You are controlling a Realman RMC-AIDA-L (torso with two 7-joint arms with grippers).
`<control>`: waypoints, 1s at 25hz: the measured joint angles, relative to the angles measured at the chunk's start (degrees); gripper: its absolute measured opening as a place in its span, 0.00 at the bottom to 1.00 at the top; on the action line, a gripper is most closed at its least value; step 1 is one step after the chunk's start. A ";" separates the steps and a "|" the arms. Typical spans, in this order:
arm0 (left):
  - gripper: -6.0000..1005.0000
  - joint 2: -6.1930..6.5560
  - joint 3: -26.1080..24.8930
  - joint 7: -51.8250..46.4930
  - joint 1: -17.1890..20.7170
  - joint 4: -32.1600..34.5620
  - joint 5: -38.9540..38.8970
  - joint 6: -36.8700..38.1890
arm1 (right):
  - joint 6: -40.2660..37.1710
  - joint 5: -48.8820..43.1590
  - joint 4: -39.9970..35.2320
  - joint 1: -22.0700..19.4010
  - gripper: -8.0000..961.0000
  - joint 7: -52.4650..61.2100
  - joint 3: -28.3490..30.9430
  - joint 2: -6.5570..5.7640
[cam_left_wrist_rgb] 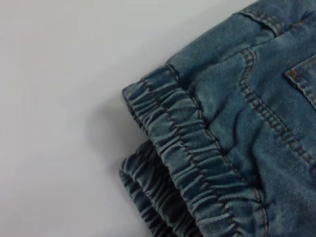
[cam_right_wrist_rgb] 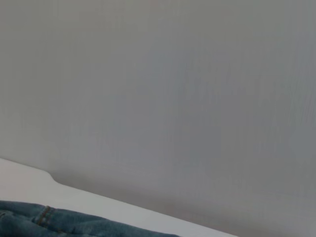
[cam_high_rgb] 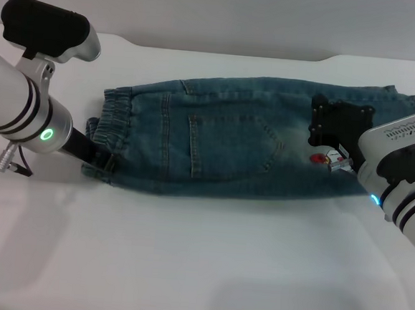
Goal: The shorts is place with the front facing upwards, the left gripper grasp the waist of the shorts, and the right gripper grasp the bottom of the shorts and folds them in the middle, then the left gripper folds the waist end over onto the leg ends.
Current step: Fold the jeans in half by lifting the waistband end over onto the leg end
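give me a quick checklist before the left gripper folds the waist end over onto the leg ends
1. Shorts already folded in the middle: ok, lying as one narrow strip.
2. Left gripper at the elastic waistband: ok, at its near corner.
3. Left grip closed on the waist: cannot tell, fingers hidden.
4. Right gripper clear of the leg ends: not ok, it hangs over them.
5. Both waistband layers lined up: not ok, the lower one sticks out.

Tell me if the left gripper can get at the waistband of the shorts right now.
Probably yes. The left gripper sits right at the elastic waistband of the shorts, with nothing lying between them on the table.
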 joint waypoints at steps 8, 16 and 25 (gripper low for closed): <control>0.22 0.00 -0.04 -0.03 0.33 -0.34 -0.18 0.21 | 0.00 0.00 -0.01 0.00 0.01 0.06 0.00 -0.05; 0.09 0.00 -0.04 -0.29 0.97 -2.72 -0.31 -0.03 | 0.00 0.00 -0.14 -0.01 0.01 0.06 0.00 -0.12; 0.07 0.00 -0.04 -1.23 4.27 -10.24 -0.43 -0.58 | 1.27 0.00 -0.34 0.43 0.01 0.06 0.00 -0.09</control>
